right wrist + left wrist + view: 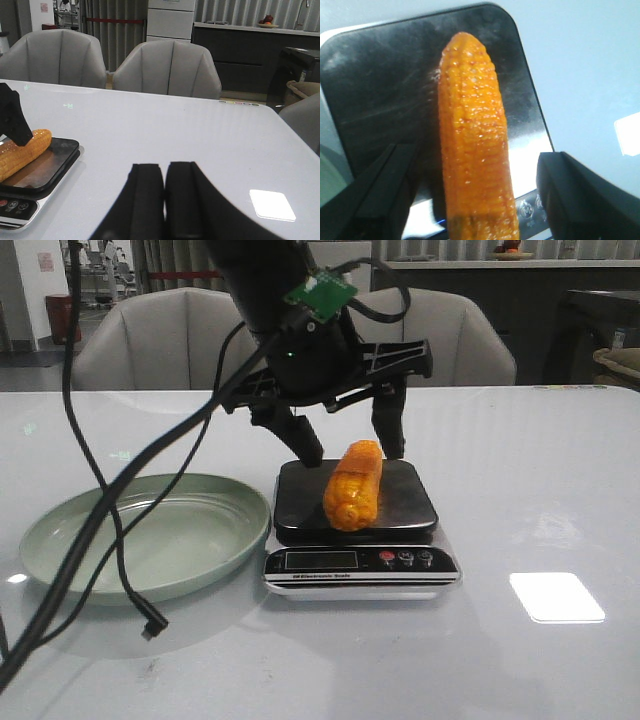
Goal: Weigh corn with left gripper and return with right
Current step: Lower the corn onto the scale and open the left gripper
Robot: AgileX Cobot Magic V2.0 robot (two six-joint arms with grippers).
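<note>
The left tool (348, 448) is hanging over the back of the scale (355, 530) with its two black fingers (380, 200) spread wide apart, one on each side of the corn (353, 485) and neither one touching it. The corn is lying flat on the scale's black platform (380, 100), lengthwise from back to front, with its blunt near end pointing toward the display and the buttons (405, 558). A small green circuit board (320, 292) is sitting on top of the tool's body, and a black cable (120, 540) is looping down from it across the pale green plate (60, 530), which is resting on the tabletop (530, 500) just beside the scale on its left. The right tool (164, 190) is waiting well off to the other side, low over the bare tabletop, its fingers slightly apart with nothing between them. Grey chairs (170, 67) are standing behind.
</note>
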